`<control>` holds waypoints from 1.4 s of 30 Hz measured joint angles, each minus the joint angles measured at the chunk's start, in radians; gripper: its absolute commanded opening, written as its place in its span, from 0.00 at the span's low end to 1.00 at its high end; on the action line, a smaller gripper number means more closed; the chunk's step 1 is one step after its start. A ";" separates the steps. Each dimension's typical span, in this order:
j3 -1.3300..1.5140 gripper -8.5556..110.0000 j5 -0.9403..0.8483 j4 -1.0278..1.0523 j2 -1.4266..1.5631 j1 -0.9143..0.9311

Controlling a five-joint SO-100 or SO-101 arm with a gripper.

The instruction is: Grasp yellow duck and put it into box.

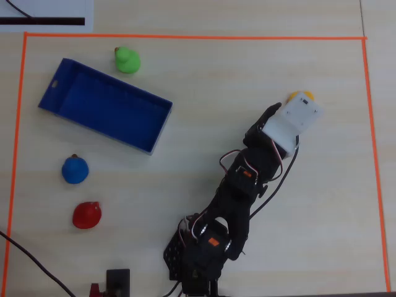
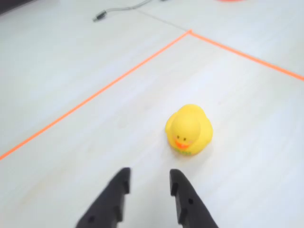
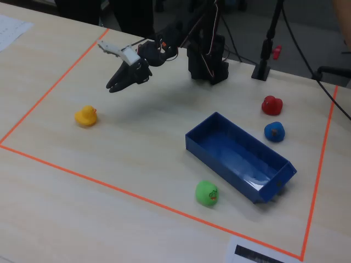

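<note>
The yellow duck (image 2: 188, 129) stands on the table just ahead of my gripper (image 2: 149, 176) in the wrist view, a little to the right of the jaw line, beak facing the camera. In the overhead view the duck (image 1: 301, 96) is mostly hidden under the white wrist block. In the fixed view the duck (image 3: 86, 115) sits at the left, and my gripper (image 3: 114, 86) hovers above and to the right of it, open and empty. The blue box (image 1: 104, 104) lies empty at the upper left of the overhead view; it also shows in the fixed view (image 3: 239, 156).
A green duck (image 1: 127, 60) stands beside the box's far wall. A blue duck (image 1: 75, 169) and a red duck (image 1: 86, 215) stand at the left. Orange tape (image 1: 185, 37) marks the work area's border. The arm base (image 1: 201, 257) is at the bottom.
</note>
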 measured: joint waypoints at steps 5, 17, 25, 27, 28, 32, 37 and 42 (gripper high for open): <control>-0.149 0.22 -0.006 0.000 -0.175 0.032; -0.460 0.33 -0.023 -0.003 -0.494 0.069; -0.485 0.33 -0.081 -0.049 -0.591 0.092; -0.485 0.33 -0.091 -0.061 -0.611 0.095; -0.485 0.33 -0.094 -0.064 -0.621 0.097; -0.485 0.32 -0.115 -0.067 -0.667 0.101; -0.522 0.23 -0.144 -0.069 -0.719 0.115; -0.548 0.18 -0.153 -0.083 -0.735 0.109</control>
